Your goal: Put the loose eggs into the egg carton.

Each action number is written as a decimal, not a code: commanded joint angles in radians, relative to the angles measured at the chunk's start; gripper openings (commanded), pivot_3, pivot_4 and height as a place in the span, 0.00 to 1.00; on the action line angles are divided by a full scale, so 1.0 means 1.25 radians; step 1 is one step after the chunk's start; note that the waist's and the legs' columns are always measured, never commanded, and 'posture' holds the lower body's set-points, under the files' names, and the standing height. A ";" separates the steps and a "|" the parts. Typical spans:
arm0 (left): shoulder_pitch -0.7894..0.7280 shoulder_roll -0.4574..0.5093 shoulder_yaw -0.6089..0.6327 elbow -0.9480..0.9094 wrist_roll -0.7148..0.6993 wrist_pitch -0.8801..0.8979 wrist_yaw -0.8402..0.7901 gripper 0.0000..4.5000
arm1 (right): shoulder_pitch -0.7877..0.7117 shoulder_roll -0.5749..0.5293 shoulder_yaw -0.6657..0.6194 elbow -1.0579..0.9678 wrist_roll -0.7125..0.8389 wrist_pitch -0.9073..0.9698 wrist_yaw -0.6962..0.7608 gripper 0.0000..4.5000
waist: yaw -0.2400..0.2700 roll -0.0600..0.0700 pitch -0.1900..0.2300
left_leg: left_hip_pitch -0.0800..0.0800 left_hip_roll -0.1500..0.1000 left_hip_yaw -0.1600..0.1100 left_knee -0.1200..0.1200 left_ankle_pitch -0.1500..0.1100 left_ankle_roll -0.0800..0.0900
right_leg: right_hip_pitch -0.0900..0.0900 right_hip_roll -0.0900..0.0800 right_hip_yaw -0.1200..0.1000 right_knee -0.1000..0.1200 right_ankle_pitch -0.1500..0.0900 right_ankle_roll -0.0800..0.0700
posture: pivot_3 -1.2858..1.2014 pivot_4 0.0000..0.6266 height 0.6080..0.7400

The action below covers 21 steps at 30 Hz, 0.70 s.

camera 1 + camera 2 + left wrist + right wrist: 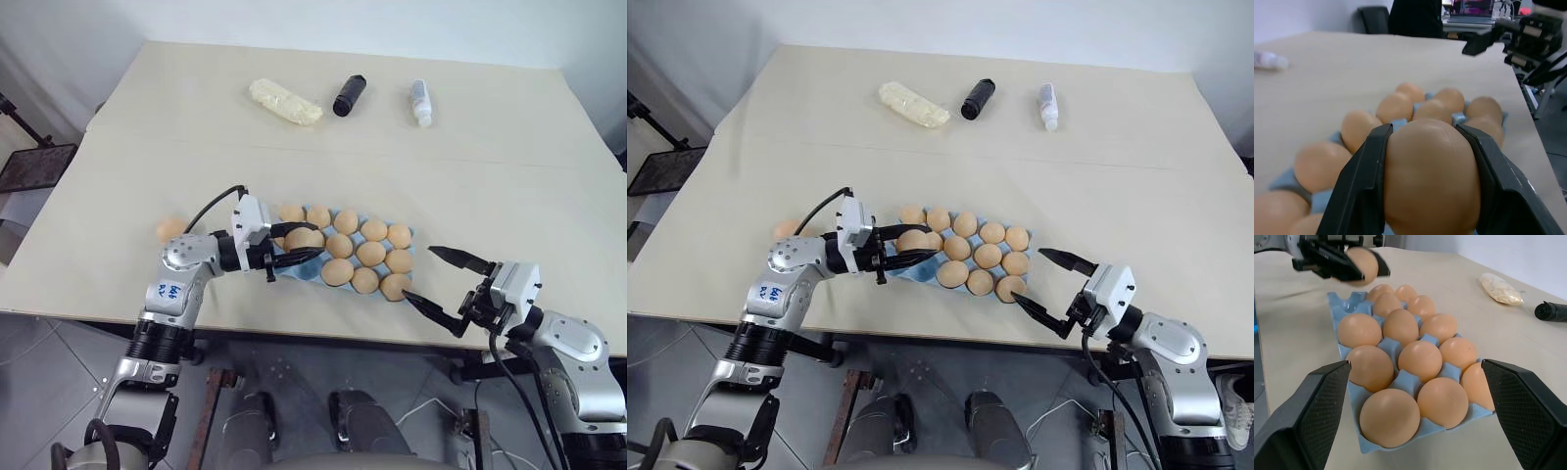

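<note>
The light-blue egg carton point(295, 273) lies near the table's front edge, with several tan eggs point(370, 254) seated in its cups. My left gripper point(312, 240) is level over the carton's left end and shut on one loose egg point(1430, 181), one black finger point(1361, 191) on each side of it. Empty blue cups point(1352, 303) show under the held egg in the right wrist view. Another loose egg point(169, 229) rests on the table left of the carton, behind my left arm. My right gripper point(419, 272) stands open just off the carton's right end, with nothing between its fingers.
At the far side of the table lie a pale yellow lumpy bag point(284, 101), a black cylinder point(349, 95) and a small clear bottle point(420, 102). The table's front edge point(323, 335) runs just below the carton and both grippers.
</note>
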 commanded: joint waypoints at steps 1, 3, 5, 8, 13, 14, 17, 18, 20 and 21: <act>-0.005 0.000 -0.013 0.002 0.010 -0.014 -0.022 0.66 | 0.003 0.005 -0.017 -0.033 0.004 -0.020 -0.014 1.00 | 0.002 0.000 0.000 | 0.000 0.000 0.000 0.000 0.000 0.000 | 0.000 0.000 0.000 0.000 0.000 0.000 | 0.52 0.24 1.00; -0.003 0.004 -0.007 0.004 0.010 -0.027 -0.026 0.80 | 0.004 0.007 -0.015 -0.036 0.004 -0.021 -0.019 1.00 | 0.002 0.000 0.000 | 0.000 0.000 0.000 0.000 0.000 0.000 | 0.000 -0.001 0.000 -0.001 0.000 0.000 | 0.52 0.24 1.00; 0.001 0.018 0.012 -0.003 0.003 -0.031 -0.028 0.94 | 0.003 0.009 -0.012 -0.031 0.002 -0.023 -0.019 1.00 | 0.003 0.000 0.000 | 0.000 0.000 0.000 0.000 0.000 0.000 | 0.000 -0.001 0.000 -0.001 0.000 0.000 | 0.52 0.24 1.00; 0.022 0.052 0.054 -0.026 -0.012 -0.037 -0.024 1.00 | -0.010 0.013 -0.001 -0.016 0.000 -0.027 -0.014 1.00 | 0.000 0.000 0.000 | 0.000 0.000 0.000 0.000 0.000 0.000 | 0.000 -0.001 0.000 0.000 0.000 0.000 | 0.52 0.24 1.00; 0.104 0.119 0.169 -0.098 -0.044 -0.029 0.026 1.00 | -0.053 0.020 0.025 0.022 0.002 -0.032 0.012 1.00 | -0.011 0.000 0.000 | 0.000 0.002 0.000 -0.001 0.000 0.000 | 0.000 -0.001 0.000 0.000 0.000 0.000 | 0.52 0.24 1.00; 0.137 0.137 0.205 -0.120 -0.048 -0.025 0.044 1.00 | -0.066 0.022 0.032 0.032 0.002 -0.032 0.021 1.00 | -0.015 0.000 0.000 | 0.000 0.002 0.000 -0.001 0.000 0.000 | 0.000 -0.001 -0.001 0.000 0.000 0.000 | 0.52 0.24 1.00; 0.227 0.172 0.283 -0.181 -0.049 -0.030 0.086 1.00 | -0.094 0.025 0.047 0.058 0.005 -0.035 0.041 1.00 | -0.018 0.000 0.000 | 0.000 0.002 0.000 -0.001 -0.001 0.001 | 0.000 -0.001 0.000 -0.001 0.000 0.000 | 0.52 0.24 1.00; 0.261 0.173 0.319 -0.202 -0.053 -0.032 0.113 1.00 | -0.103 0.026 0.052 0.068 0.005 -0.037 0.050 1.00 | -0.018 0.000 0.000 | 0.000 0.002 0.000 -0.001 -0.001 0.001 | 0.000 -0.001 -0.001 -0.001 0.000 0.000 | 0.52 0.24 1.00; 0.333 0.164 0.393 -0.247 -0.057 -0.035 0.174 1.00 | -0.122 0.028 0.059 0.087 0.006 -0.039 0.068 1.00 | -0.018 0.000 0.000 | 0.000 0.002 0.000 -0.001 -0.001 0.001 | 0.000 -0.001 0.000 -0.001 0.000 0.000 | 0.52 0.24 1.00; 0.368 0.160 0.424 -0.264 -0.057 -0.038 0.196 1.00 | -0.130 0.028 0.060 0.096 0.007 -0.040 0.076 1.00 | -0.018 0.000 0.000 | 0.000 0.002 0.000 -0.001 -0.001 0.001 | 0.000 -0.002 0.000 -0.001 0.000 0.000 | 0.52 0.24 1.00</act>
